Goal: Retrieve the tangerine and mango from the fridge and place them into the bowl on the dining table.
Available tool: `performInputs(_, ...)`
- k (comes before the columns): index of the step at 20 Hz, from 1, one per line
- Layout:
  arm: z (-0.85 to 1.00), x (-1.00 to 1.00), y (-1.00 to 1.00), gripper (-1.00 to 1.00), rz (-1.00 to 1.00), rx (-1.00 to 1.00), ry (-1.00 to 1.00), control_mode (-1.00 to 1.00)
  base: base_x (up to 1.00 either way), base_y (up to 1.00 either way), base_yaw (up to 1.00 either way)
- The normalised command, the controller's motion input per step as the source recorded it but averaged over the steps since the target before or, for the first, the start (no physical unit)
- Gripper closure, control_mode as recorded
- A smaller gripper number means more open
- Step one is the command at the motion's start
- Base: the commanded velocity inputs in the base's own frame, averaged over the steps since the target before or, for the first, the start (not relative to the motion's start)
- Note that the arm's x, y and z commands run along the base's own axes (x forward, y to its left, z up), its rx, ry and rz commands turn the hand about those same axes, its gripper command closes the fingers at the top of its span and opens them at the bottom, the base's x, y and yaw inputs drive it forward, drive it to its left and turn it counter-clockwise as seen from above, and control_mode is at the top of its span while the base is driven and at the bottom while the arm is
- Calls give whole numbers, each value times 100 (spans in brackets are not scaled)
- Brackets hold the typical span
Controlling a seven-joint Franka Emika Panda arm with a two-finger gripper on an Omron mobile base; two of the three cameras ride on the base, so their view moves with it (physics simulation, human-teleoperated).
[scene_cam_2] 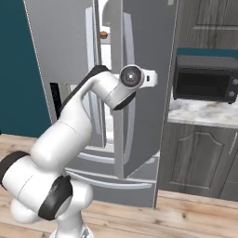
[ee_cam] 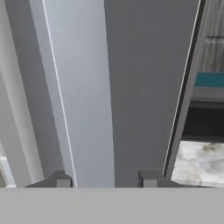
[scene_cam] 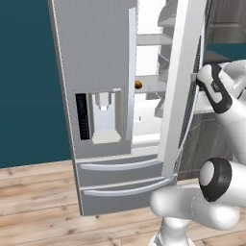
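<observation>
Silver-grey fridge (scene_cam: 103, 57): seen standing on the wooden floor (scene_cam: 33, 192) against a teal wall (scene_cam: 24, 77); its left door is closed and carries the water dispenser panel (scene_cam: 98, 116), with two drawers below.
Right door (scene_cam_2: 144, 69): swung partly open, so that white shelves are seen through the gap in both base views.
Tangerine (scene_cam: 138, 85): a small dark-orange ball is seen resting on a white shelf inside the fridge, near the inner edge of the closed left door; in the right base view it shows high in the narrow gap between the doors.
Gripper (ee_cam: 106, 181): held close against the outer face of the open right door, beside its long pale vertical handle (ee_cam: 81, 87), as seen in the hand view.
Fingers (ee_cam: 62, 180): spread apart, with nothing pinched between them; the handle's middle part lies between the two tips.
Arm: raised from the base and bent toward the open door in the right base view.
Bench (scene_cam_2: 204, 114): a marble-topped surface over dark grey cabinets is seen to the right of the fridge, carrying a dark microwave (scene_cam_2: 205, 81).
</observation>
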Motion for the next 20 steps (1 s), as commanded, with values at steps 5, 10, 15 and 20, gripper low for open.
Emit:
performInputs(5,48,-75,3,-100,5,-5,-2,-100,0,0,0)
performInputs(10,41,-80,56,-100,17,-23,-3,-100,0,0,0)
performInputs(15,28,-47,99,-100,15,-42,0,-100,0,0,0)
performInputs(20,12,-1,100,-100,4,-47,2,-100,0,0,0)
